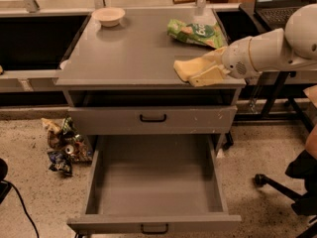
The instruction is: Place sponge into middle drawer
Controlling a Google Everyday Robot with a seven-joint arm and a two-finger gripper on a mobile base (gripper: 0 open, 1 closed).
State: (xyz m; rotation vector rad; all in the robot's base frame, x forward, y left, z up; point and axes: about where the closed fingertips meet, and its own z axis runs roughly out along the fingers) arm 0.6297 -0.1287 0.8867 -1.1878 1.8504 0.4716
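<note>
The pale yellow sponge (187, 67) is held in my gripper (202, 70) just above the front right edge of the cabinet top (133, 53). The gripper reaches in from the right on a white arm, its pale fingers (208, 77) closed around the sponge. The middle drawer (154, 182) is pulled wide out below, grey and empty inside, with a small black handle at its front. The sponge is above and to the right of the drawer's opening.
A green snack bag (196, 32) lies at the back right of the top. A pale bowl (108, 16) sits at the back left. The upper drawer (152, 119) is shut. Litter (62, 146) lies on the floor at left. A chair base (292, 182) stands at right.
</note>
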